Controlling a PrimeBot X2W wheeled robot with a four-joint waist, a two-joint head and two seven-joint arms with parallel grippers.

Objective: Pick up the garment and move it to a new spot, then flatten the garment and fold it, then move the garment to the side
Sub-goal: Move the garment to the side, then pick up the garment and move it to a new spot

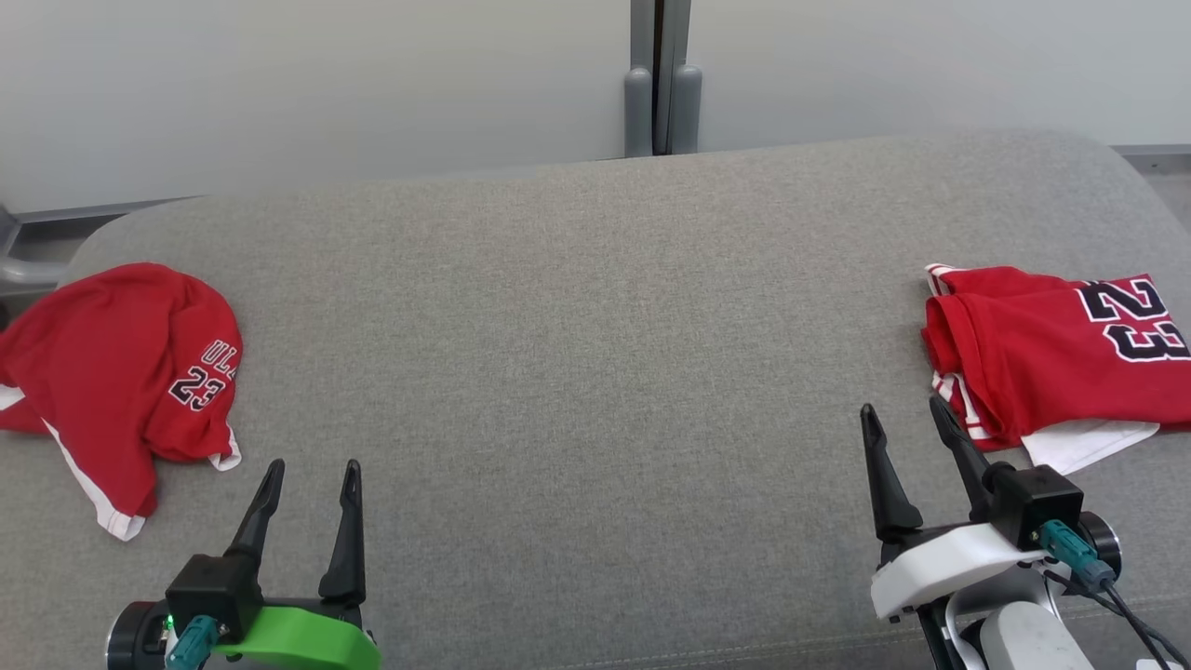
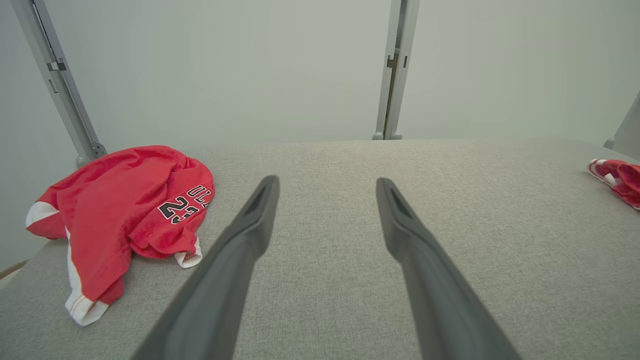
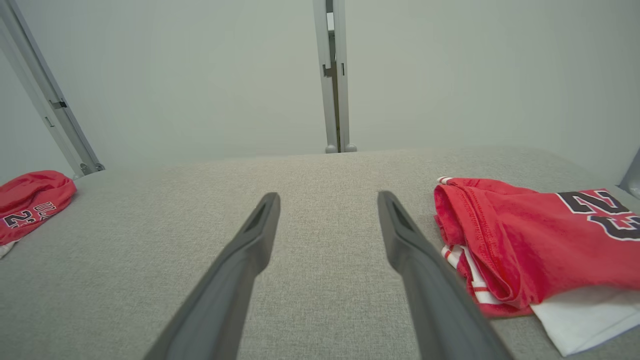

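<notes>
A crumpled red garment [image 1: 121, 381] with white trim and a black "23" lies bunched at the left end of the grey padded surface [image 1: 595, 335]; it shows also in the left wrist view [image 2: 125, 210] and at the far left of the right wrist view [image 3: 30, 202]. My left gripper [image 1: 312, 479] stands open just right of it, near the front edge, with nothing between its fingers [image 2: 250, 225]. My right gripper [image 1: 907, 419] is open too, empty, close beside a folded red garment [image 1: 1051, 354] at the right end, seen large in the right wrist view [image 3: 530, 240].
The folded red garment lies over a white cloth [image 1: 1089, 442] and peeks in at the left wrist view's right edge [image 2: 617, 180]. A pale wall with a grey upright post [image 1: 661, 79] stands behind the surface. A metal frame [image 2: 57, 80] rises at the back left.
</notes>
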